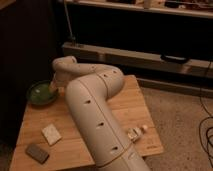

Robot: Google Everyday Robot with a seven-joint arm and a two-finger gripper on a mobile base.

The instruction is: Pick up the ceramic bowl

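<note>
The ceramic bowl point(40, 93) is round, shallow and glossy green, and sits at the back left of the wooden table point(125, 107). My gripper point(54, 89) reaches down at the bowl's right rim from the end of the large white arm point(92, 107). The gripper's pale fingers are visible, reaching into the bowl at that rim.
A pale flat block point(51, 134) and a dark flat block point(37, 152) lie at the table's front left. A small light object point(136, 132) lies near the front right edge. A dark shelf unit point(150, 45) stands behind the table. Speckled floor lies to the right.
</note>
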